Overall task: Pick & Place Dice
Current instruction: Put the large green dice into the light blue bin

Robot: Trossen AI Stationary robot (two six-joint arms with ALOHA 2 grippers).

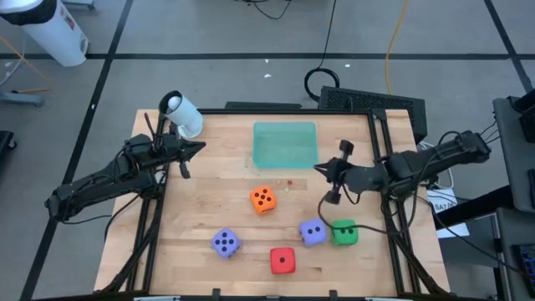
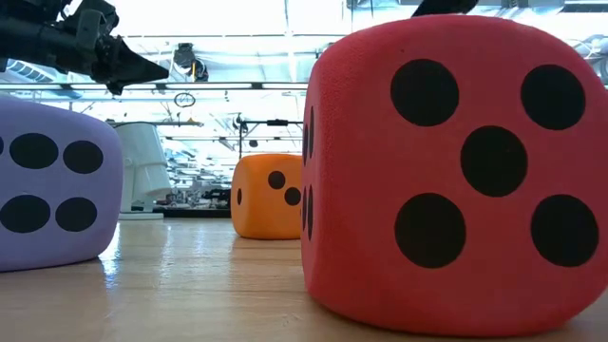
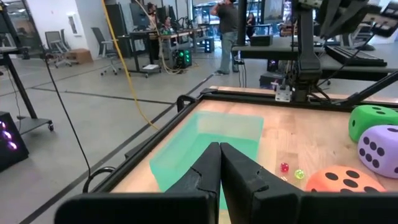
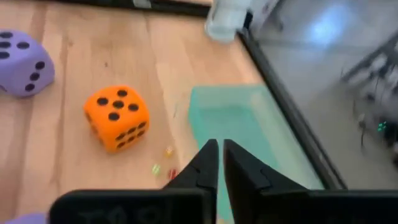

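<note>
Right now I have all five dice sitting on the wooden desk, none of them held. From above, the orange die lies near the middle, just in front of the teal tray, which rests at the far edge of the desk. Toward the near edge there is the red die, with one purple die off to its left. The other purple die sits touching or just beside the green die on the right side.

My left gripper hovers over the far left part of the desk, beside the tray's left edge and next to a white cylinder standing at the corner. Through its wrist camera I see its jaws pressed together with nothing between them, pointing at the tray.

My right gripper hangs over the desk just right of the tray's near corner, above and behind the purple and green pair. Its jaws are nearly together too, only a thin slit showing, and they hold nothing.

I can make out a few tiny coloured bits on the wood between the orange die and the tray; they are too small for me to identify.

Past the desk, a person stands far back in the room.
</note>
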